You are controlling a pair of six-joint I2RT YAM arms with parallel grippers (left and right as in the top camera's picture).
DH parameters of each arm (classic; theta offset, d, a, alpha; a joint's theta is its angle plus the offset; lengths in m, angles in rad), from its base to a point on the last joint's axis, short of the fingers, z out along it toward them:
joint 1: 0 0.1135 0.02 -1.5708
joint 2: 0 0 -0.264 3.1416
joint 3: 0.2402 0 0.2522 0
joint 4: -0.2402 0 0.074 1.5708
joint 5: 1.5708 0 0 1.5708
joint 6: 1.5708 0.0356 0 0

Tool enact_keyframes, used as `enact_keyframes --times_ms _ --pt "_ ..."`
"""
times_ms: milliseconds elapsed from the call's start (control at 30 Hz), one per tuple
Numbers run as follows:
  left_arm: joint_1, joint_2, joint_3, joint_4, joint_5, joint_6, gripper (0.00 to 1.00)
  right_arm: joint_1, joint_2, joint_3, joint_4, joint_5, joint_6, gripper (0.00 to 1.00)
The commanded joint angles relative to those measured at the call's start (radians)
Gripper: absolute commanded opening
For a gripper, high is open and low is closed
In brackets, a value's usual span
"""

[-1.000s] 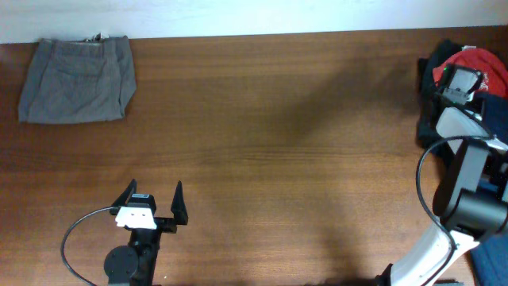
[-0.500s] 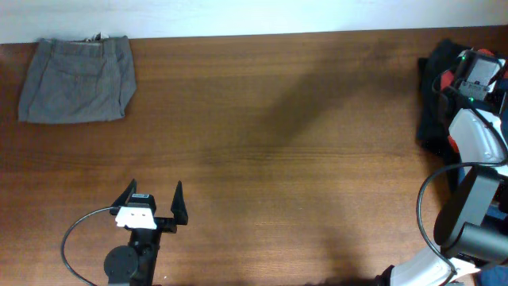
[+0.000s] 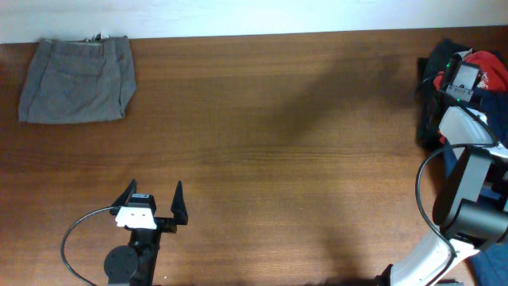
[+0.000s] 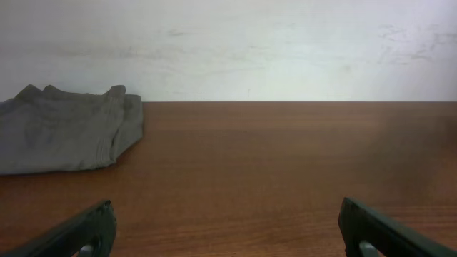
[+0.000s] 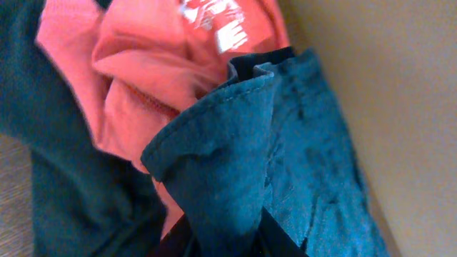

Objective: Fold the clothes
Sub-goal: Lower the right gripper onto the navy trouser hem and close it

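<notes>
The grey shorts point(image 3: 77, 79) lie folded at the table's far left corner and also show in the left wrist view point(image 4: 64, 135). A pile of clothes sits at the far right edge: a red white-printed T-shirt point(image 3: 490, 68) point(image 5: 143, 78) on dark navy-blue shorts point(image 3: 432, 111). My right gripper point(image 3: 460, 65) is over this pile. In the right wrist view there is a raised fold of the navy shorts point(image 5: 228, 157). My left gripper point(image 3: 155, 192) point(image 4: 228, 221) is open and empty, raised over the table near the front left.
The wooden table point(image 3: 278, 159) ends at a white wall point(image 4: 228, 43) along the far side. A blue object point(image 3: 496, 262) shows at the front right corner. The left arm's black cable point(image 3: 75, 238) loops at the front left.
The right gripper swung toward the far right over the pile, then came back slightly left. The left arm and the grey shorts have not moved.
</notes>
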Motion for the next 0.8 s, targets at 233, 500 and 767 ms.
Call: enact_keyframes --times_ms 233,500,767 --pt "-0.004 -0.005 -0.007 -0.001 -0.01 -0.003 0.99 0.0 0.01 0.017 0.031 0.007 0.008 0.51" --pt "-0.004 -0.005 -0.007 -0.001 -0.01 -0.002 0.99 0.0 0.004 0.022 0.033 0.006 0.009 0.62" --pt "-0.004 -0.005 -0.008 -0.001 -0.01 -0.002 0.99 0.032 -0.03 0.025 0.045 -0.003 0.013 0.62"
